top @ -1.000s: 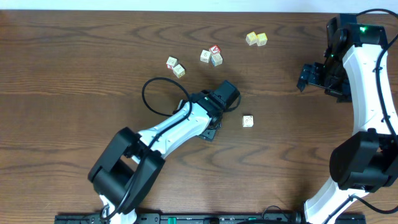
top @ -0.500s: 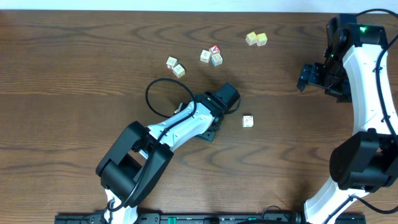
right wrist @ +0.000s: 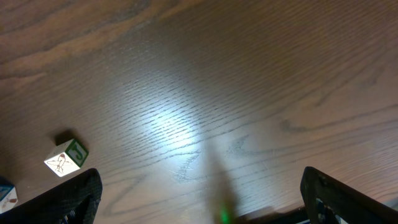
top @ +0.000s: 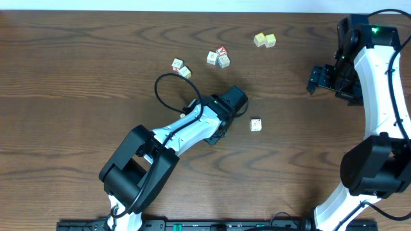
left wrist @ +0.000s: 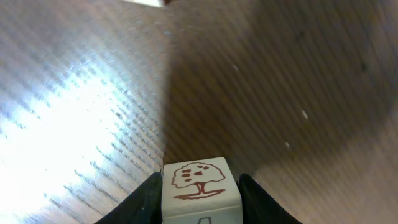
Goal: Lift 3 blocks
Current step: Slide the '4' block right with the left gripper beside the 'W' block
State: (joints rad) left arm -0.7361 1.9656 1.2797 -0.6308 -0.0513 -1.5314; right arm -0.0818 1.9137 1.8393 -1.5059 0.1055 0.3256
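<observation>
Your left fingers (left wrist: pixel 144 204) pinch a cream-white wooden tree-marked cube (left wrist: pixel 200 183) by its side edges, open dark wooden worktop (left wrist: pixel 280 74) ahead; right fingers (right wrist: pixel 348 199) spread wide

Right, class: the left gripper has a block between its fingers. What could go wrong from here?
The tree-picture block sits at the very tips of the left gripper; it could twist or slip on lifting. The left arm's cable loop lies close to a neighbouring block; rising could sweep it aside.
</observation>
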